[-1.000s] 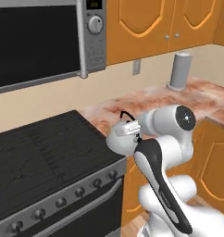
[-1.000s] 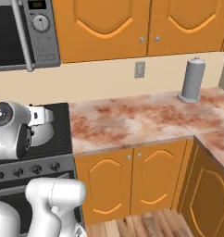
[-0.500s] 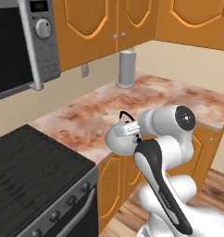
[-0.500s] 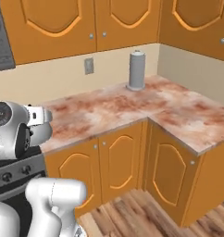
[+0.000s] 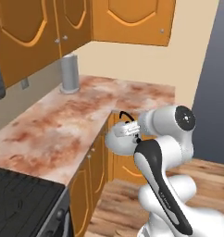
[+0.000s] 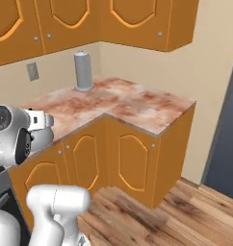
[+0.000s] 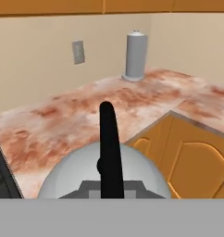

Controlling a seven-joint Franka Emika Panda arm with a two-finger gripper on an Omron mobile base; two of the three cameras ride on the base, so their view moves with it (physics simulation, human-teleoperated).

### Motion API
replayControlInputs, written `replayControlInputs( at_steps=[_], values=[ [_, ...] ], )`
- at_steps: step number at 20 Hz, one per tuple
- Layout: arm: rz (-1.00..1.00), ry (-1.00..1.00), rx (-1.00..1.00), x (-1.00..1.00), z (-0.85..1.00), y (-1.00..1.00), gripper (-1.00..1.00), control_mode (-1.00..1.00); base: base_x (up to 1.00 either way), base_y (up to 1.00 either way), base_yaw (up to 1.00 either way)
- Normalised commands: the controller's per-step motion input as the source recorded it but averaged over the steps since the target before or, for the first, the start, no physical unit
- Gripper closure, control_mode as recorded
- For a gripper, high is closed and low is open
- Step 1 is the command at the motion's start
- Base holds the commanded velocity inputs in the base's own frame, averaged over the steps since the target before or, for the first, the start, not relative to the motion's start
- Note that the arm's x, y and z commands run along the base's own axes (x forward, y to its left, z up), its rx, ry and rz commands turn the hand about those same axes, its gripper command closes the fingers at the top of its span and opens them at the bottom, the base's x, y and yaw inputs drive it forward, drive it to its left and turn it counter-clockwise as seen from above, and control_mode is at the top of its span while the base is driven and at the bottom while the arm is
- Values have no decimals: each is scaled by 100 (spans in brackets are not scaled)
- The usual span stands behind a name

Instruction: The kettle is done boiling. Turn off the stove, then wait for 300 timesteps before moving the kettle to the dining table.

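The gripper (image 5: pixel 128 130) is clenching the kettle (image 5: pixel 120 140) by its thin black arched handle (image 7: pixel 108 148), carrying it in the air beside the marbled counter (image 5: pixel 63 125). The kettle is showing as a squat, silver-white dome, sitting upright.
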Motion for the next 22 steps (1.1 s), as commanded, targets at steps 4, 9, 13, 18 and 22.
replayControlInputs(
  at_steps=[4, 9, 13, 18, 22],
  values=[
    [0, 0, 0, 0, 0, 0, 100, 100, -17, 1, -58],
    [0, 0, 0, 0, 0, 0, 100, 100, -16, 0, -57],
    [0, 0, 0, 0, 0, 0, 100, 100, -17, 1, -56],
    [0, 0, 0, 0, 0, 0, 100, 100, -16, 0, -55],
    [0, 0, 0, 0, 0, 0, 100, 100, -9, 6, -50]
  ],
)
